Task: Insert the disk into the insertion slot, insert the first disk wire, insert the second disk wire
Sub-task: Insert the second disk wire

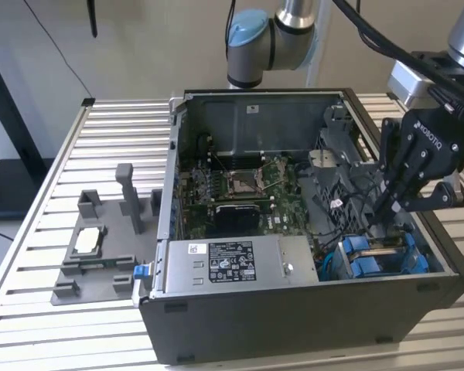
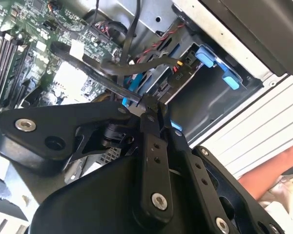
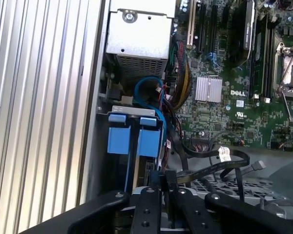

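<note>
in the exterior view the gripper (image 1: 388, 207) hangs low inside the open computer case (image 1: 294, 309), right above the drive bay (image 1: 383, 255) with blue tabs in its front corner. in the second wrist view its fingers are pinched together on a black wire (image 2: 95, 70), so the plug can go in. in the first wrist view the disk (image 3: 145, 163) sits down in the bay between the blue tabs (image 3: 119, 139).

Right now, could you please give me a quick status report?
Black gripper shut on flat black disk wire. Grey sheet-metal insertion slot beneath. Loose black cables nearby.
</note>
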`<action>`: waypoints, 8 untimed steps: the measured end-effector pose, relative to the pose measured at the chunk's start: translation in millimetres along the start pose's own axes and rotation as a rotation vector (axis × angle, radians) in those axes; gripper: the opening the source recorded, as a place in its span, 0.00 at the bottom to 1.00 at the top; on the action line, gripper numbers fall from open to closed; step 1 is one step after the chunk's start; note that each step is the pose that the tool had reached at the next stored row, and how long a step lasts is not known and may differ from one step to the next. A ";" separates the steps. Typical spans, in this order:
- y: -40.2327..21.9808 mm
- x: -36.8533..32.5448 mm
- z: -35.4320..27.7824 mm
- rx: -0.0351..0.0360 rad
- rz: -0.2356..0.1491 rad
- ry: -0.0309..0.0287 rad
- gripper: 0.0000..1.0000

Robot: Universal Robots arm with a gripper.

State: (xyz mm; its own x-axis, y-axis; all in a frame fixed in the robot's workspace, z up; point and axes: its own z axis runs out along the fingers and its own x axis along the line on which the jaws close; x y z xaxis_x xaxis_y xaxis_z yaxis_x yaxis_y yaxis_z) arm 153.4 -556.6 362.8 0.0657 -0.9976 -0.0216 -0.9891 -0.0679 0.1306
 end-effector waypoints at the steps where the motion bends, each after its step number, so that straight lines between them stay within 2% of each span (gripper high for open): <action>1: -0.1 0.1 0.4 0.0002 0.009 -0.0013 0.16; 4: -0.8 0.3 1.1 0.0007 0.032 -0.0039 0.16; 8: -3.8 1.0 1.7 0.0004 0.035 -0.0046 0.16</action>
State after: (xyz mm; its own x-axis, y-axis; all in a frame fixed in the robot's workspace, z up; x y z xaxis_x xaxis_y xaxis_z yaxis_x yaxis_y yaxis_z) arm 157.0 -557.4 360.6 0.0306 -0.9993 -0.0216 -0.9908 -0.0332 0.1310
